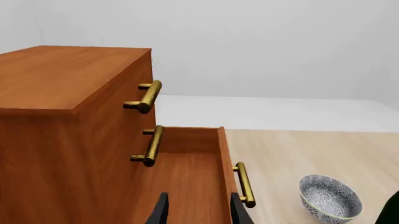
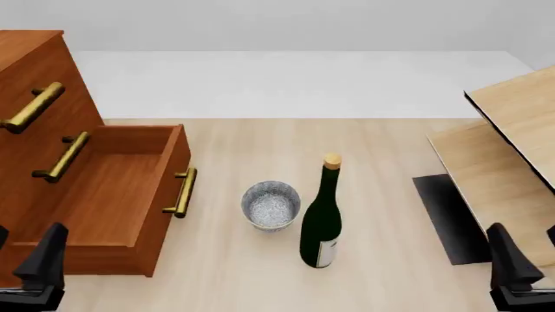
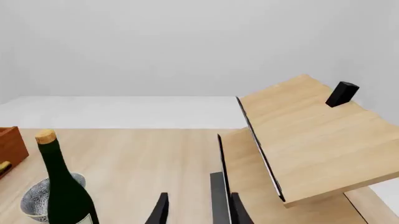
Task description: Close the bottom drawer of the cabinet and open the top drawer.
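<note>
The cabinet (image 2: 26, 49) stands at the table's left, tall and reddish-brown. Its bottom drawer (image 2: 104, 195) is pulled far out, its brass handle (image 2: 180, 193) facing right. The top drawer (image 2: 54, 70) sits flush in the cabinet, its handle (image 1: 145, 96) above the middle drawer's handle (image 1: 149, 145). My left gripper (image 2: 26, 246) is open near the front edge, just before the open bottom drawer (image 1: 187, 182); in the left wrist view the left gripper (image 1: 199, 212) holds nothing. My right gripper (image 2: 526, 242) hangs open and empty at the front right.
A dark green bottle (image 2: 323, 214) with a cork stands mid-table beside a patterned bowl (image 2: 270, 205), right of the bottom drawer. Pale light-wood boards (image 2: 511, 149) slope at the far right over a dark mat (image 2: 446, 218). A small black block (image 3: 342, 94) rests on the upper board.
</note>
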`<state>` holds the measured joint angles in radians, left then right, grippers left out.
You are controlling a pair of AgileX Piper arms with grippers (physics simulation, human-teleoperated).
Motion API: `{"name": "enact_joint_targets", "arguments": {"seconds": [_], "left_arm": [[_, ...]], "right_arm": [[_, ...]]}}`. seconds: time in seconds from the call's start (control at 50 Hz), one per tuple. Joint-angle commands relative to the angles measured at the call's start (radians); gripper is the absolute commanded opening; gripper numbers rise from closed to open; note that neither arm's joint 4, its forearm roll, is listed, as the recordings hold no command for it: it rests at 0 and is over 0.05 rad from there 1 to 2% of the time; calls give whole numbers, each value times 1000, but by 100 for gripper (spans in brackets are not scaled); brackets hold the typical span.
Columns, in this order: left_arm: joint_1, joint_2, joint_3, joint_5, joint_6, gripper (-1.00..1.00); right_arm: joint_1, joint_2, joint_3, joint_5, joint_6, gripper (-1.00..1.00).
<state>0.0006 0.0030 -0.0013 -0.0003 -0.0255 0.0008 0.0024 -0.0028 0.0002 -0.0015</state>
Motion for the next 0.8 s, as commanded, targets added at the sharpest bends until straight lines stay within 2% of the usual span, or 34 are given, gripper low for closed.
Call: {"name": "enact_joint_targets", "arguments": {"seconds": [0.02, 0.32, 0.48, 0.52, 0.54, 0.56, 0.58, 0.64, 0.72, 0.8], "left_arm": [[2, 12, -2, -3, 20, 100], [-6, 10, -8, 5, 34, 100], [-25, 27, -51, 28, 61, 100], [-34, 99, -64, -2, 132, 100], [-39, 100, -79, 8, 100, 100], [-39, 100, -80, 9, 100, 100], [-48, 172, -108, 1, 61, 100], [-60, 230, -143, 5, 38, 100], [-43, 306, -188, 2, 22, 100], [-92, 437, -248, 12, 33, 100]], "right_arm": [[2, 4, -2, -3, 3, 100], [6, -1, -1, -1, 8, 100], [-2, -1, -2, -3, 10, 100], [-2, -1, -2, -3, 11, 100], [-2, -1, -2, -4, 9, 100], [-2, -1, -2, -4, 9, 100], [-2, -1, -2, -4, 10, 100], [0, 0, -2, -4, 8, 100], [0, -1, -2, -4, 9, 100], [-3, -1, -1, -5, 9, 100]]}}
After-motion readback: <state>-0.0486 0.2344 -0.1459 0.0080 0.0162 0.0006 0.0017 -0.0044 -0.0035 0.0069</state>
